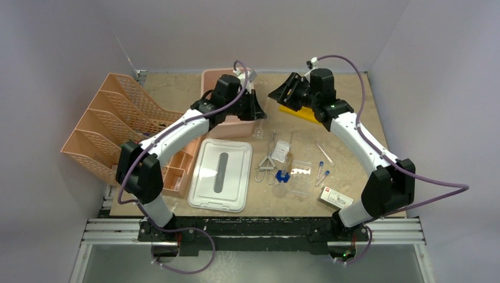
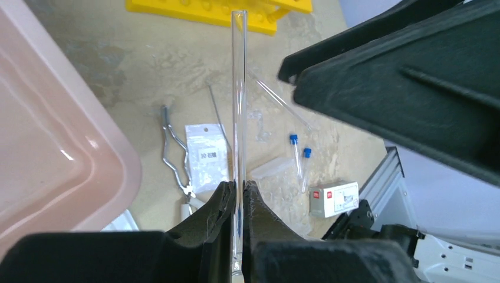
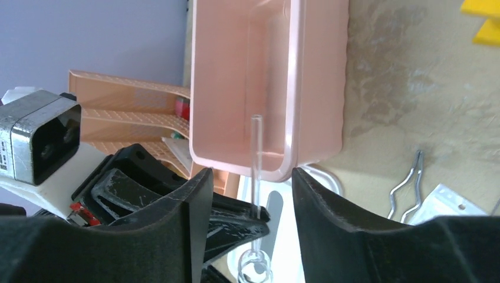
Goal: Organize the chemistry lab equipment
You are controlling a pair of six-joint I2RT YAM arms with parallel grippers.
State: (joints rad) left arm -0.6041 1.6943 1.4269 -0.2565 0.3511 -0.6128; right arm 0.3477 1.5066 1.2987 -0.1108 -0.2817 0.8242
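Two grippers hung close together toward 12 o'clock on the table, beside the pink tub. The left gripper pinched a clear glass tube, which lay crosswise in its fingers. The right gripper faced it with fingers spread wide, touching nothing. Around 5 o'clock from them lay the wire tongs, a small packet and two blue-capped vials; the yellow rack sat at 3 o'clock.
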